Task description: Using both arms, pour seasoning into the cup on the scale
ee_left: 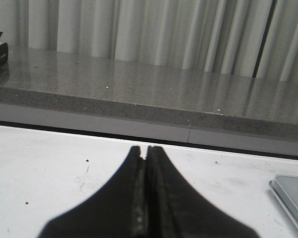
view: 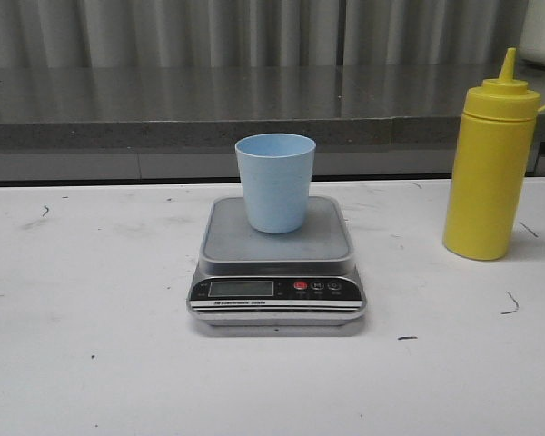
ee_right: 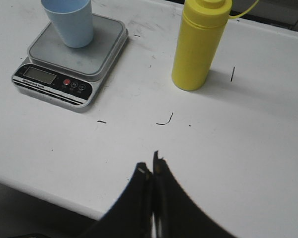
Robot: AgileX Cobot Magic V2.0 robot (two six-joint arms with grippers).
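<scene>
Nearest the lens, right gripper (ee_right: pixel 151 171) with jaws closed and empty, upright bottle (ee_right: pixel 199 44) ahead and well apart, hence likely nearer this arm than left gripper (ee_left: pixel 145 151), likewise closed and empty, beside scale (view: pixel 277 272) bearing cup (view: pixel 274 182).

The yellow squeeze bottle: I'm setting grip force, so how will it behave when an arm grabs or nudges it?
The yellow squeeze bottle stands tall on a narrow base, so a high sideways nudge could probably tip it. Its smooth, round wall looks somewhat slippery and, being plastic, may give under a hard pinch. It is opaque, so its fill and weight cannot be judged.
</scene>
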